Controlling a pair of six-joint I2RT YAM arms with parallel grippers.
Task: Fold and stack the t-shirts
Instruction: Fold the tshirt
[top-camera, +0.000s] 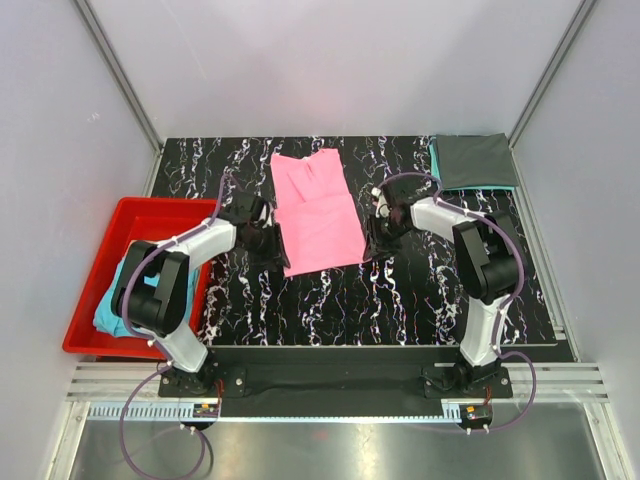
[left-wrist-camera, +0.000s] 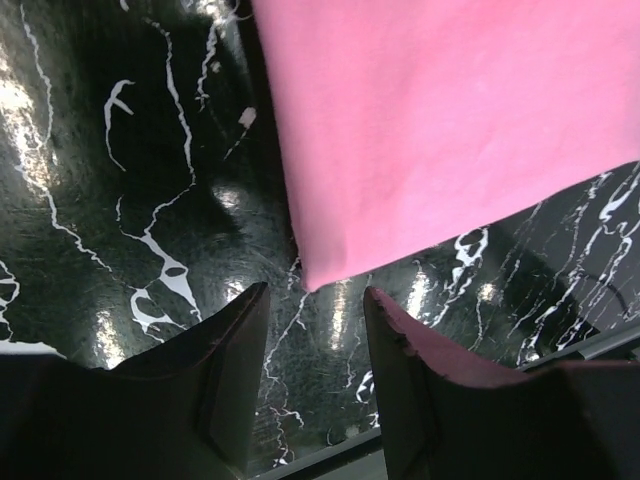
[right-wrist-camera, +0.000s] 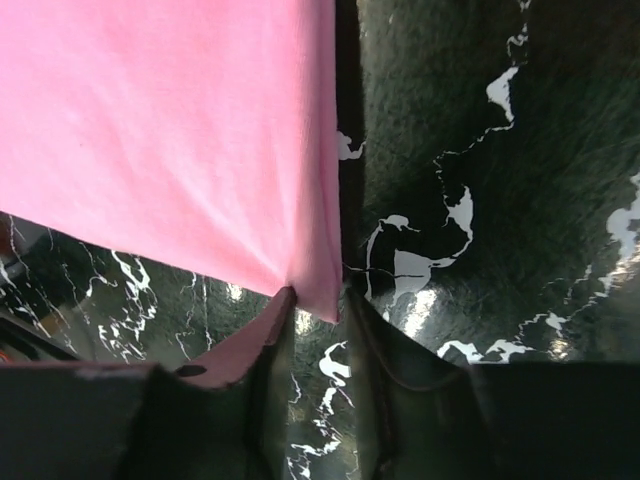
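1 red plastic bin (top-camera: 100, 235), holding 1 light-blue cloth t-shirt (top-camera: 108, 305), sits well left of L gripper (left-wrist-camera: 315, 295). L jaws apart, empty. 1 bright pink cloth t-shirt (left-wrist-camera: 450, 130): corner just ahead of L tips. R gripper (right-wrist-camera: 318, 305): pink corner at tips, grip cannot be told. Beyond R fingers: 1 dark grey folded t-shirt (top-camera: 475, 160) on 1 teal t-shirt (top-camera: 480, 187).

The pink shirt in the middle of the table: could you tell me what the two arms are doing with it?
Both arms are at the near corners of the pink t-shirt, which lies partly folded on the table. The left gripper is open just short of its corner, holding nothing. The right gripper has its jaws apart with the other corner at their tips. A dark grey shirt lies folded far right, and a light blue shirt sits in the red bin.
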